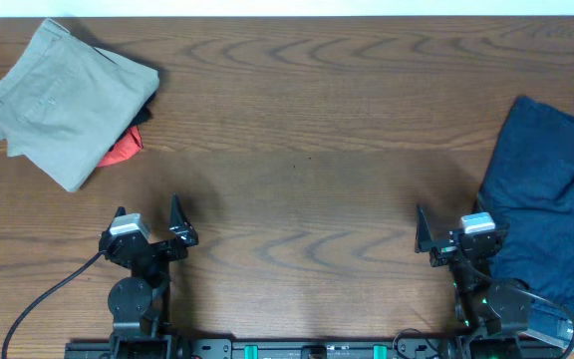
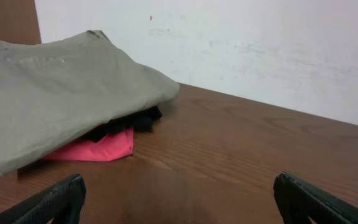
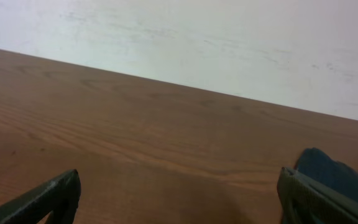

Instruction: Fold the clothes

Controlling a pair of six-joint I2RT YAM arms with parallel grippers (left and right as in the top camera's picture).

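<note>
Folded khaki-beige shorts (image 1: 63, 100) lie at the far left of the table, on top of a black piece (image 1: 145, 112) and an orange-red piece (image 1: 123, 150). The left wrist view shows the same pile: the shorts (image 2: 61, 93), the black piece (image 2: 132, 121), the orange-red piece (image 2: 98, 148). Unfolded navy denim (image 1: 551, 199) lies at the right edge; a corner of it shows in the right wrist view (image 3: 331, 171). My left gripper (image 1: 147, 221) (image 2: 179, 196) is open and empty, near the pile. My right gripper (image 1: 454, 231) (image 3: 179, 196) is open and empty, just left of the denim.
The brown wooden table (image 1: 307, 150) spans the view, with a white wall (image 2: 260, 43) behind its far edge. Both arm bases stand at the front edge, with a black cable (image 1: 38, 309) trailing from the left one.
</note>
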